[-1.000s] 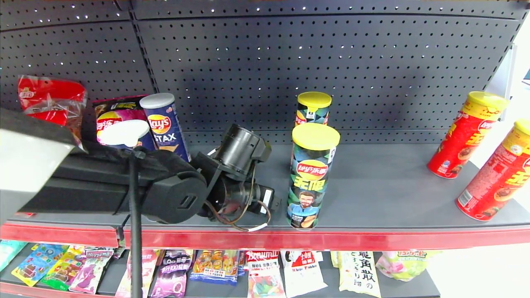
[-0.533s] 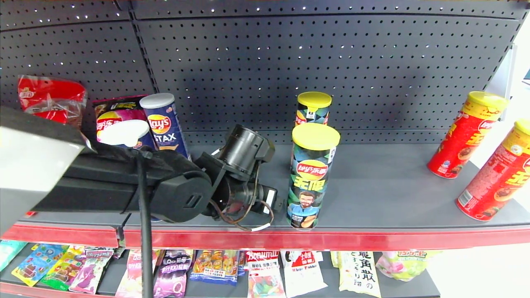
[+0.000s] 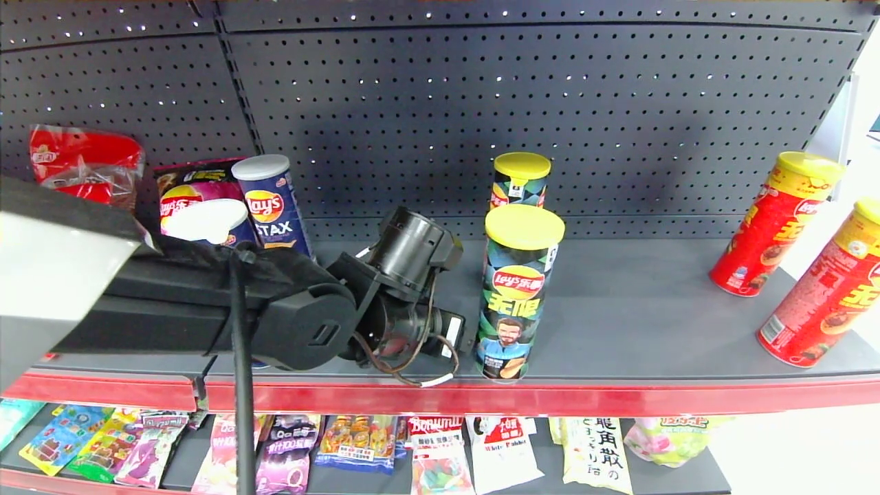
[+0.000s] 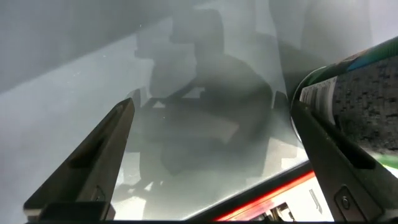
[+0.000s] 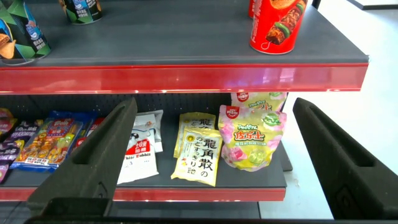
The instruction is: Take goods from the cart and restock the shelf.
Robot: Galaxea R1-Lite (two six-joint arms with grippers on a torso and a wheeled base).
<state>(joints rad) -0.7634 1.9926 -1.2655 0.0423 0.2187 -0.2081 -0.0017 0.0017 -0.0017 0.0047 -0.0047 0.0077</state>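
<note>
Shelf [image 3: 632, 309] bears green can [image 3: 519, 295]; wrist view reveals left gripper [image 4: 211, 106] gaping beside.

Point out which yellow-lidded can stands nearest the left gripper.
The front dark can, at the shelf's red edge. It stands right beside the open left gripper; its twin stands behind it, and both red cans stand far right.

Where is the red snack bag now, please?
In the head view the red snack bag sits at the far left of the upper shelf, beside the purple chip bag.
</note>
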